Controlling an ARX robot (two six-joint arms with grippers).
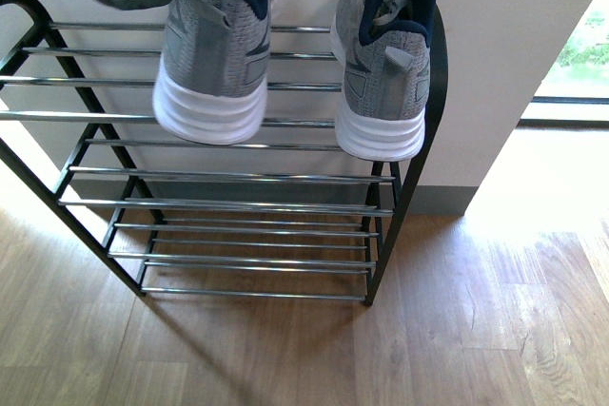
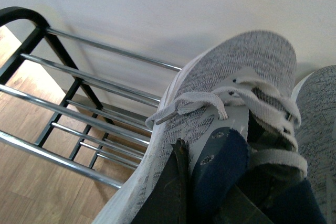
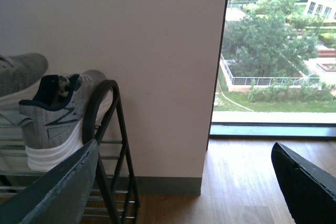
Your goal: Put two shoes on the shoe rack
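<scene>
Two grey knit sneakers show at the top of the shoe rack (image 1: pixel 238 204). The right one (image 1: pixel 385 68) rests on the top chrome rods by the rack's right end. The left one (image 1: pixel 217 59) is blurred, heel toward me, over the top rods. My left gripper (image 2: pixel 202 192) is shut on this grey sneaker (image 2: pixel 231 77), one dark finger (image 2: pixel 218 174) inside the navy collar. My right gripper (image 3: pixel 184 192) is open, its fingers (image 3: pixel 58 192) wide apart, off the rack's right end (image 3: pixel 107 129), near the resting sneaker (image 3: pixel 58 124).
The rack stands against a pale wall (image 1: pixel 514 26) on a wooden floor (image 1: pixel 476 330). Its lower tiers (image 1: pixel 247 254) hold nothing. A floor-level window (image 3: pixel 273 51) lies to the right of the wall corner.
</scene>
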